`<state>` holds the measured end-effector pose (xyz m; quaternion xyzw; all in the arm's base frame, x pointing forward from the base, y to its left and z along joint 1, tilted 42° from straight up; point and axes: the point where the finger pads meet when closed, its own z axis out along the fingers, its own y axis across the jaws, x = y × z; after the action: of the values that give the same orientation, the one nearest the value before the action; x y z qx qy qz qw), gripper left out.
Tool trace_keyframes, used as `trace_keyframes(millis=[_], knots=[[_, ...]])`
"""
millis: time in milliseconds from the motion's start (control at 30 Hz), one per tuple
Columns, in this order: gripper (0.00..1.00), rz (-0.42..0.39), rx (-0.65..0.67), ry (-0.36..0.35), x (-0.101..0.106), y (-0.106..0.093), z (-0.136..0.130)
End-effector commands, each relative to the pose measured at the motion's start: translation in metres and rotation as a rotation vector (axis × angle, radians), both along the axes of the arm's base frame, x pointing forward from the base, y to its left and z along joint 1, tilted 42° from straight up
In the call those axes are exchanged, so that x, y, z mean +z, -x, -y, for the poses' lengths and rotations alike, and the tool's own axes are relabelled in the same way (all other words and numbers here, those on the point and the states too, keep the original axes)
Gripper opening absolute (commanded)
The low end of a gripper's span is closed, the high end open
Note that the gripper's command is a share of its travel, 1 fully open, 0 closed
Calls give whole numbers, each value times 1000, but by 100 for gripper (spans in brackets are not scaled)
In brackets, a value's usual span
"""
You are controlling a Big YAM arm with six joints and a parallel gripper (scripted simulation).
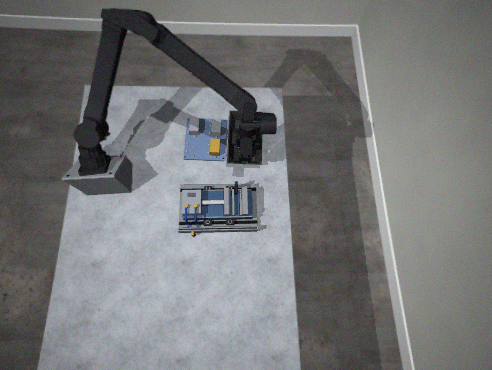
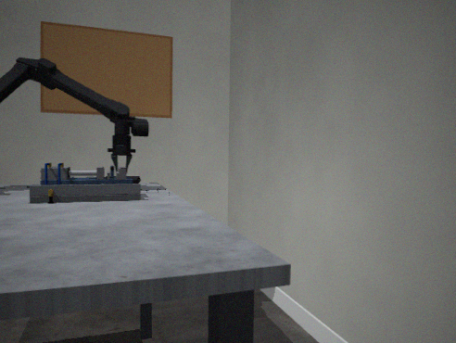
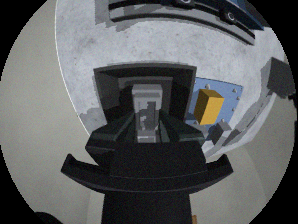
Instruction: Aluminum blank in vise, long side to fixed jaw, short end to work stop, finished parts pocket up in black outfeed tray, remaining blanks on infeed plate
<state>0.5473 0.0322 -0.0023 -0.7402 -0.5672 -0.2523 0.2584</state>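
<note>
The dark two-fingered parallel gripper [image 1: 245,145] [image 2: 121,168] [image 3: 147,112] points down over the black open-topped outfeed tray [image 1: 229,159] [image 3: 102,100], closed on a gray block with a recess in its top [image 3: 147,97], which looks to be a finished part with its pocket up. The block sits between the two fingertips, within the outline of the tray's walls; whether its underside touches the tray floor is hard to make out, since the gripper covers much of it from above. Just beside the tool, on the side toward the arm's gray base [image 1: 122,177], the blue infeed plate with short pins [image 1: 195,151] [image 3: 234,100] lies next to the tray. On it are a yellow brass block [image 1: 214,147] [image 3: 209,107] and two gray blocks, one [image 1: 216,128] nearer the tool and one [image 1: 194,126] farther off. Apart from the tool, across a strip of the pale gray table [image 1: 175,290] [image 2: 139,241], stands the gray and blue vise with two blue hoses [image 1: 218,207] [image 2: 85,192]; its hosed end is the one nearer the arm's base.
</note>
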Motion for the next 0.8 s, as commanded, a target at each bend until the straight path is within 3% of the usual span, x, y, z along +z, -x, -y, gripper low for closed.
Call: trace_keyframes(millis=[0, 767], knots=[[0, 48, -5, 7, 8, -18, 5], [0, 64, 21, 9, 7, -21, -3]])
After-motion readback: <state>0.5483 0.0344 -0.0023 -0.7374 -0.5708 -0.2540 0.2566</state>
